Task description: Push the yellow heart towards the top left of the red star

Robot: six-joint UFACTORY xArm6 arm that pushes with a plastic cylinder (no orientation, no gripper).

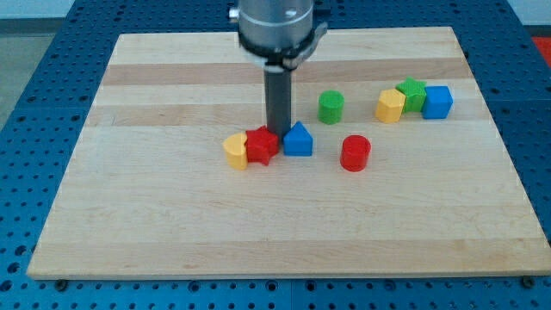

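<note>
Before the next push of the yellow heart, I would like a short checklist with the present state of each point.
1. Yellow heart in view, not hidden: ok.
2. Red star in view: ok.
3. Heart already at the star's top left: not ok; it touches the star on the view's left, level with it.
4. My tip placed behind the heart for a push: not ok; it stands at the star's upper edge, between the star and the blue block.
5. Tip touching the star: cannot tell.
6. Board free above the heart, towards the view's top: ok.
</note>
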